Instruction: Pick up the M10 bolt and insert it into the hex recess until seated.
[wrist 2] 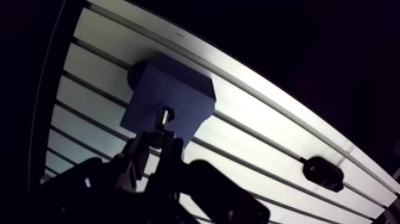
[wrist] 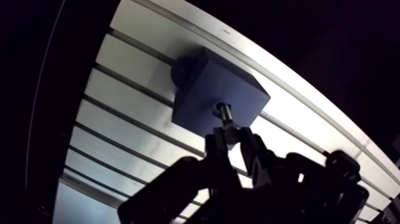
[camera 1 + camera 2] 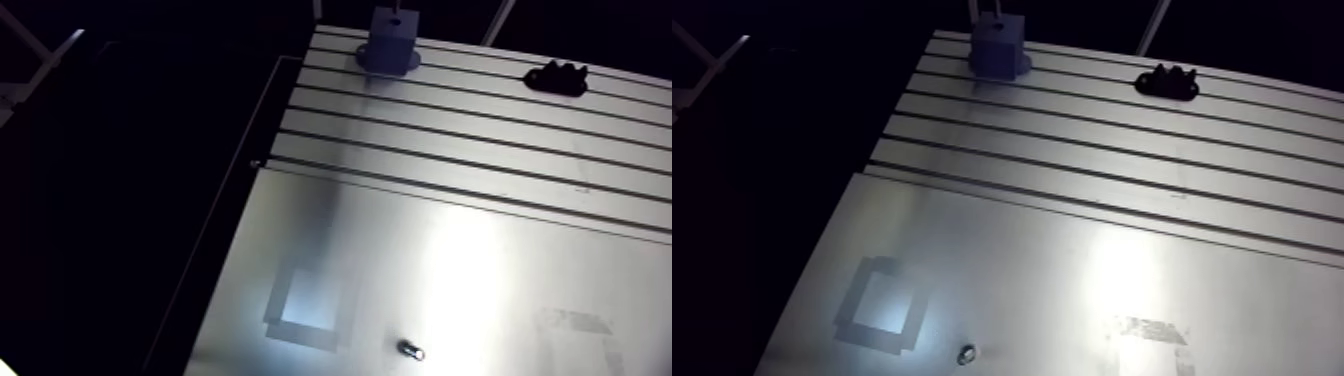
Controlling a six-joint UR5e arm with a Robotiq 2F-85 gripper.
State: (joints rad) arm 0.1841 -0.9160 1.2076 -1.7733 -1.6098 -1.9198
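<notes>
In the wrist view my gripper (image 2: 230,136) is shut on a small metal bolt (image 2: 224,113). The bolt sticks out ahead of the fingertips, and its end sits at the top face of a dark blue block (image 2: 202,89), at a dark hole (image 1: 168,111) there. I cannot tell how deep the bolt is in. In the arm view the block (image 3: 388,45) stands at the far end of the slotted table, with the gripper above it mostly cut off.
A black bracket (image 3: 556,77) lies on the slotted rails to the block's right. On the smooth plate near the front lie a small shiny metal part (image 3: 411,350) and two taped rectangles (image 3: 879,320). The table's left edge (image 3: 225,230) drops into darkness.
</notes>
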